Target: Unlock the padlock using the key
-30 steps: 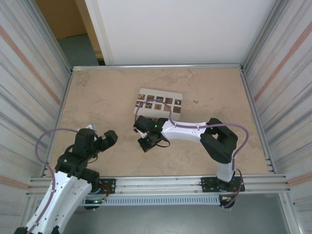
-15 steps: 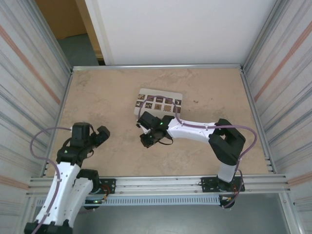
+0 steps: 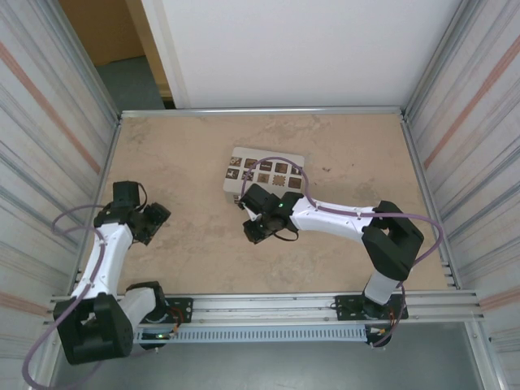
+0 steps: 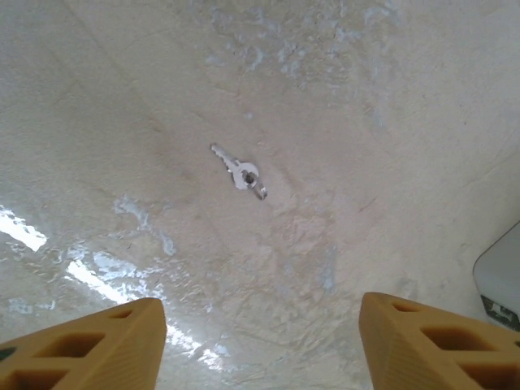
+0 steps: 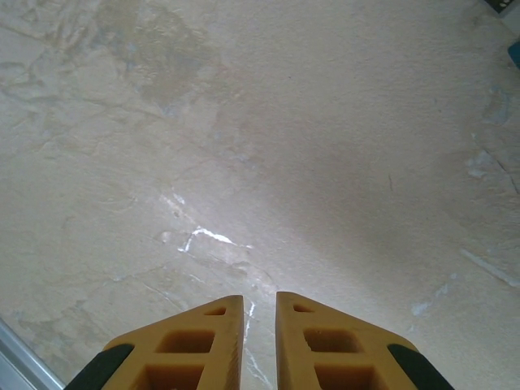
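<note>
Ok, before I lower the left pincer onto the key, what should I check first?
1. The key lies flat on the table, nothing touching it: ok.
2. The left pincer is open wider than the key: ok.
3. The key sits roughly midway between its fingers, ahead of them: ok.
4. The right pincer is nearly closed and empty: ok.
5. Where the padlock sits: cannot tell; a blue sliver at the right wrist view's edge may be it.
</note>
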